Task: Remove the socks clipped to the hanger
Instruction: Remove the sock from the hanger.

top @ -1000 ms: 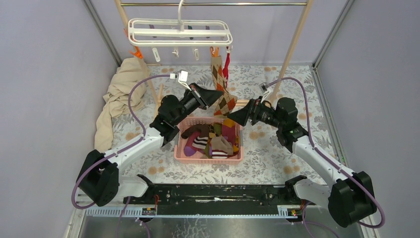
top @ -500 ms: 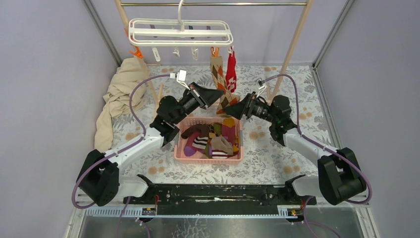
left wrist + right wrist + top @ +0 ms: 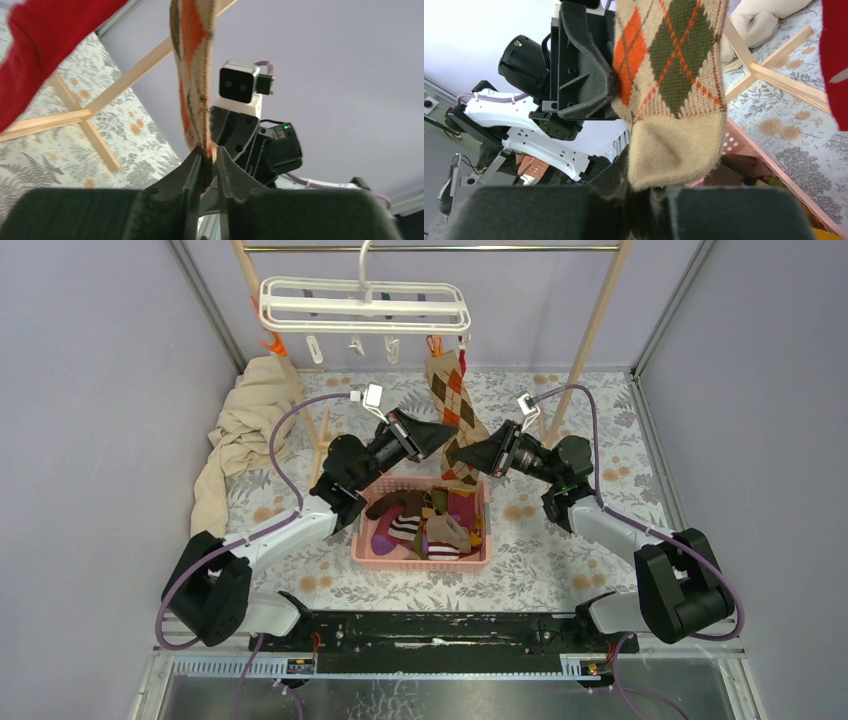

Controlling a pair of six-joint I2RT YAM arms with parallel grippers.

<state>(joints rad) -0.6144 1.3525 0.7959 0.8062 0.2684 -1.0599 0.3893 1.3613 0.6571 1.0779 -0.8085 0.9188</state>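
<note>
The white hanger [image 3: 365, 305] hangs by its hook from the rail. An argyle sock [image 3: 452, 400] is clipped to it by an orange clip [image 3: 433, 344], with a red sock [image 3: 462, 362] peeking out beside it. My left gripper [image 3: 443, 432] reaches the argyle sock from the left. In the left wrist view my left gripper [image 3: 209, 149] stands a narrow slit apart with the sock's edge [image 3: 192, 75] pinched in between. My right gripper [image 3: 463, 454] comes from the right. In its wrist view my right gripper [image 3: 644, 192] is shut on the beige heel of the argyle sock [image 3: 674, 150].
A pink basket [image 3: 420, 561] holding several loose socks sits under both grippers. A beige cloth [image 3: 245, 430] is heaped at the back left. Wooden rack posts [image 3: 590, 330] and their floor cross-bars stand behind the sock. The red sock [image 3: 836, 55] hangs close to the right.
My right gripper moved left to the argyle sock's heel and closed on it. The red sock swung back behind the argyle one. The left jaws eased slightly.
</note>
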